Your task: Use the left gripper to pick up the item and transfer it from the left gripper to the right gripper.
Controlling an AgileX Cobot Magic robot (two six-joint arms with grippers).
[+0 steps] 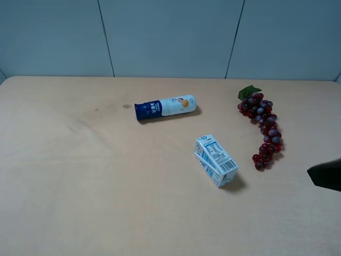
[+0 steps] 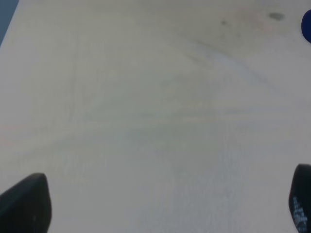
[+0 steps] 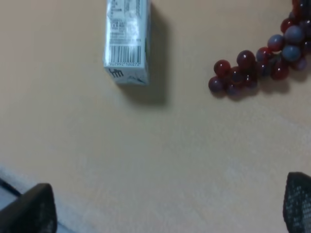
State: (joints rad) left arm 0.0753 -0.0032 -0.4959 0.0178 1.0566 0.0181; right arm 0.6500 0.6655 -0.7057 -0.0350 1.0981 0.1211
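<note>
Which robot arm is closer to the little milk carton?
Right. The right gripper sees the carton just ahead beside the grapes; the left gripper sees mostly bare table.

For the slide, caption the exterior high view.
Drink carton lying mid-table, between a bottle on its side and red grapes; no tool touches it.

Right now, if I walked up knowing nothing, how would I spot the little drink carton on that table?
Start at the wide tan table and look right of its middle. Between the lying bottle farther back and the bunch of red grapes on the right lies the carton, touching neither. It is the only boxy thing: white and blue, with a barcode.
</note>
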